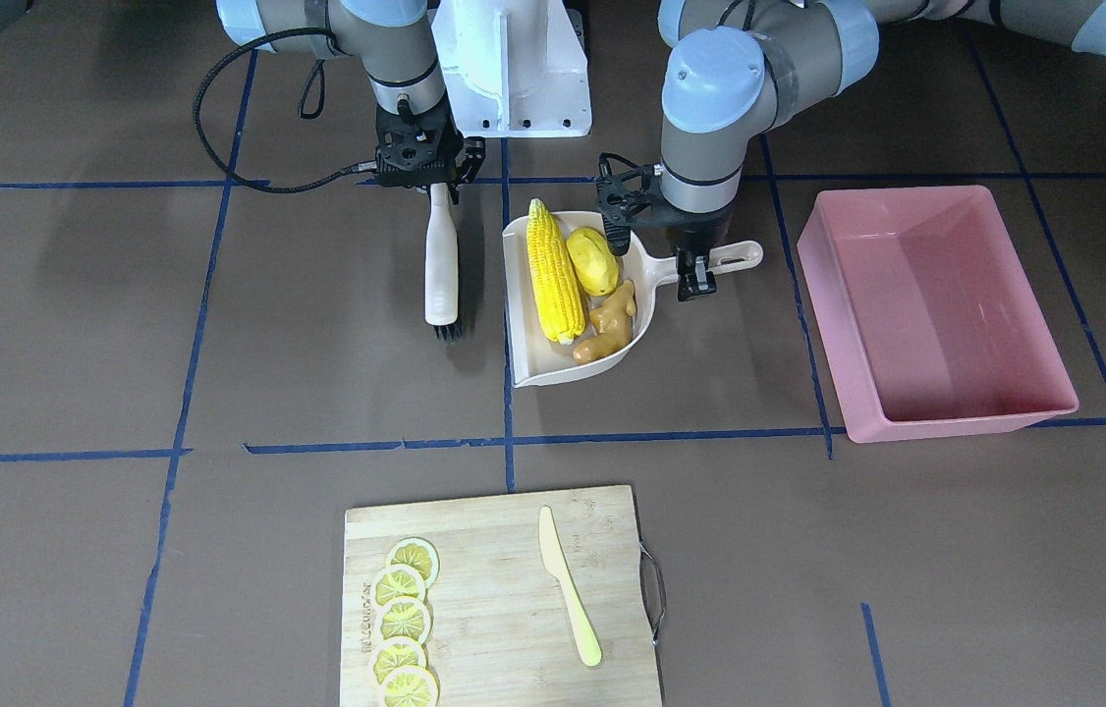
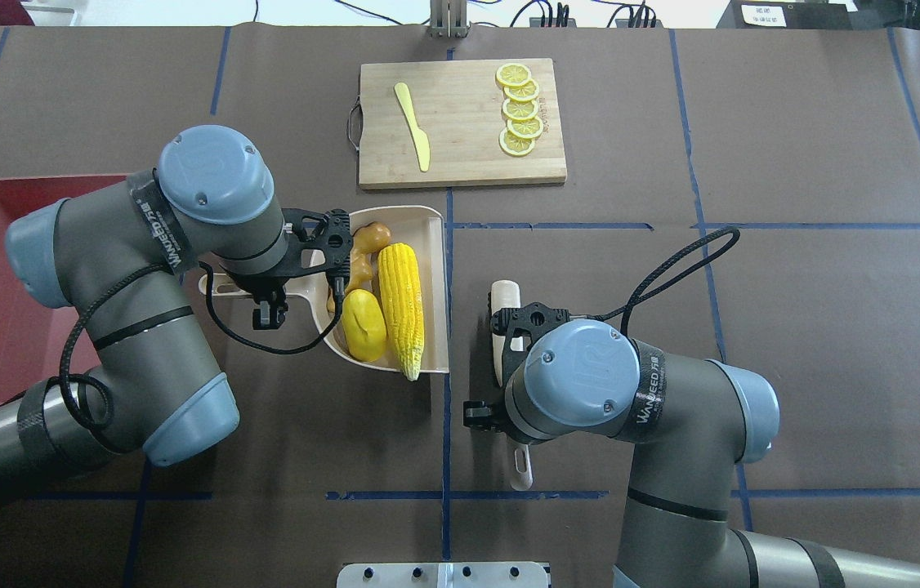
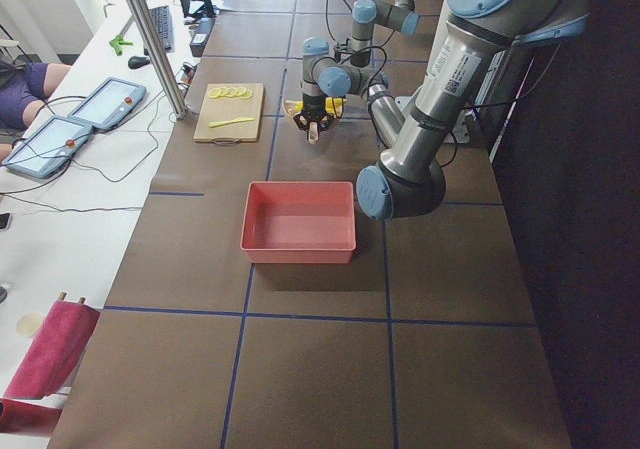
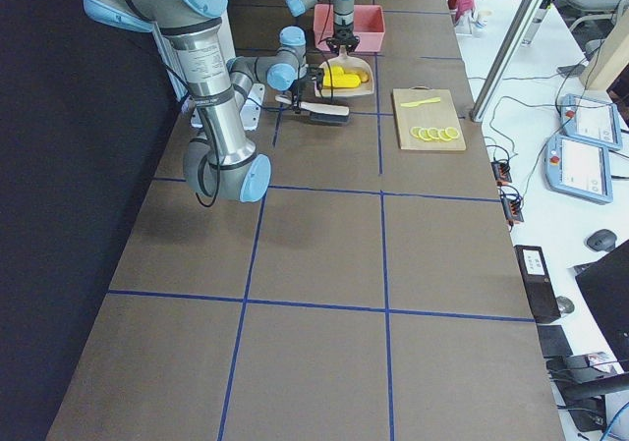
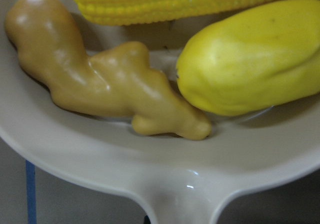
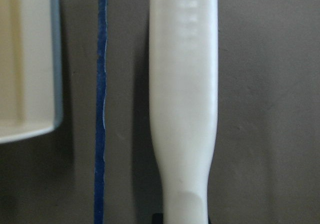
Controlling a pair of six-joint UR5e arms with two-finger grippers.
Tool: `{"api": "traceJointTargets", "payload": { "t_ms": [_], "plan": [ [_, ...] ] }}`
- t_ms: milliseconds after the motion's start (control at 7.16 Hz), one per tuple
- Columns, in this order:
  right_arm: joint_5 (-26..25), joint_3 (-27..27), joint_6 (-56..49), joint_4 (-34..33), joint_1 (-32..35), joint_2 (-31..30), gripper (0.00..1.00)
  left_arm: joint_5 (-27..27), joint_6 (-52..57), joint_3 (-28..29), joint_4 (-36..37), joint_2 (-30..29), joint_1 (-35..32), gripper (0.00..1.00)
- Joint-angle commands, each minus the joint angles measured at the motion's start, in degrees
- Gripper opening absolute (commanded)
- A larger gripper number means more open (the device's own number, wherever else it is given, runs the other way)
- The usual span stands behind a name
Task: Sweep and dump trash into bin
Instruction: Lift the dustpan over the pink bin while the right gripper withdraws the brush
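The trash lies in a beige dustpan [image 1: 522, 329]: a corn cob [image 1: 553, 280], a yellow potato [image 1: 594, 260] and a tan ginger root [image 1: 612, 319]. My left gripper [image 1: 695, 270] is shut on the dustpan's handle [image 1: 735, 257]; its wrist view shows the ginger root [image 5: 110, 84] and potato [image 5: 250, 59] close up. The pink bin [image 1: 833, 324] stands beside the dustpan, past the handle end. On the dustpan's open side, my right gripper [image 1: 430, 185] is shut on the handle of a white brush [image 1: 441, 255], which points away from the robot with its dark bristles [image 1: 447, 330] low over the table.
A wooden cutting board [image 1: 504, 589] with several lemon slices [image 1: 404, 619] and a pale yellow knife [image 1: 568, 584] lies across the table from the robot. Blue tape lines mark the brown table. Tablets and cables lie on a side bench [image 3: 70, 129].
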Motion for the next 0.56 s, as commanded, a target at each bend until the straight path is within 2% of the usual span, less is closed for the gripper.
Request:
{"api": "traceJointTargets", "payload": {
  "t_ms": [0,279,419],
  "plan": [
    [-0.1,-0.1,-0.1,0.1,0.0,-0.1,0.0,-5.7,0.5,-1.8,0.4,2.2,-4.7,0.0],
    [-0.5,0.0,-0.2,0.3,0.1,-0.9,0.0,-6.2,1.1,-7.1,2.5,6.2,-6.5,0.0],
    [-0.6,0.0,-0.6,0.3,0.3,-1.0,0.0,-6.1,6.5,-9.8,7.2,6.5,-7.3,0.0]
  ]
}}
